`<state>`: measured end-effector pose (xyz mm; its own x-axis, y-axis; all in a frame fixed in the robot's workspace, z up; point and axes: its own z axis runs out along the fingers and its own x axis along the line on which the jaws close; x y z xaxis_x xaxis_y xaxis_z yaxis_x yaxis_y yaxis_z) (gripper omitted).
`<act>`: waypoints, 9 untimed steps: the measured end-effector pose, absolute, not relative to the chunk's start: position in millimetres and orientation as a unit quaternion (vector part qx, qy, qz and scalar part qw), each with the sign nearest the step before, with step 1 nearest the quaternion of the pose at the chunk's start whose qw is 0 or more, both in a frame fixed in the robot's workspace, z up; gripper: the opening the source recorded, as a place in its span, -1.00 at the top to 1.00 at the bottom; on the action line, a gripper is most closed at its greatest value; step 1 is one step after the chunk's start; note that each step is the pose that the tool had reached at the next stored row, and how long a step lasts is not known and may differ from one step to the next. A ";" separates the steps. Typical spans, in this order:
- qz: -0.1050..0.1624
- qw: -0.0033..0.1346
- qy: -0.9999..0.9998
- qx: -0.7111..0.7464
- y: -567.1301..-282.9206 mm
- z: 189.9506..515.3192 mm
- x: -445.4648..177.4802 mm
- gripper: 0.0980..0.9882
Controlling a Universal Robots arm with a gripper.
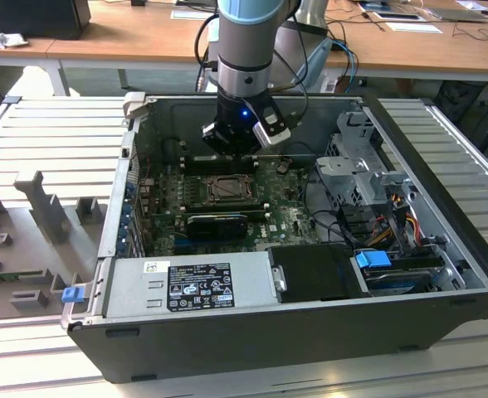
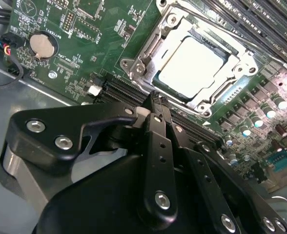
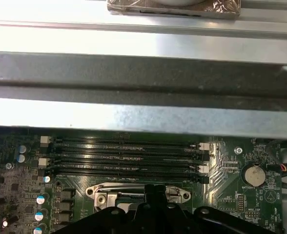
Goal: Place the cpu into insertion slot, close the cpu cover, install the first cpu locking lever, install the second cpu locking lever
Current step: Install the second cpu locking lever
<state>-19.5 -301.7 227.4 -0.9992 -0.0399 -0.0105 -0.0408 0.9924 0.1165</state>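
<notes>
The cpu (image 2: 192, 66) lies flat in the insertion slot (image 1: 225, 189), its pale metal face showing through the cut-out of the cpu cover (image 2: 138, 56). The cover lies down flat around the chip. My gripper (image 2: 151, 103) is shut with nothing between its fingers. Its tips hang just beside the cover's edge, and I cannot tell whether they touch it. In the exterior view the gripper (image 1: 231, 143) hovers above the far side of the socket. The first wrist view has the cpu cover (image 3: 102, 191) right ahead of the gripper's black body (image 3: 155, 197).
The green motherboard (image 2: 75, 53) sits deep in the open computer case (image 1: 252, 332). Long black memory slots (image 3: 124, 156) run beside the socket. A coin battery (image 2: 42, 44) and cables lie near it. The case wall (image 3: 143, 83), power supply (image 1: 194, 282) and drive cage (image 1: 360, 166) hem in the space.
</notes>
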 end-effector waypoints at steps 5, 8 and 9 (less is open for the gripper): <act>0.058 0.004 0.998 -0.020 -302.4 227.3 -19.5 0.98; 0.058 0.004 0.998 -0.020 -302.8 227.1 -19.4 0.98; 0.058 0.004 0.998 -0.020 -303.3 227.2 -19.4 0.98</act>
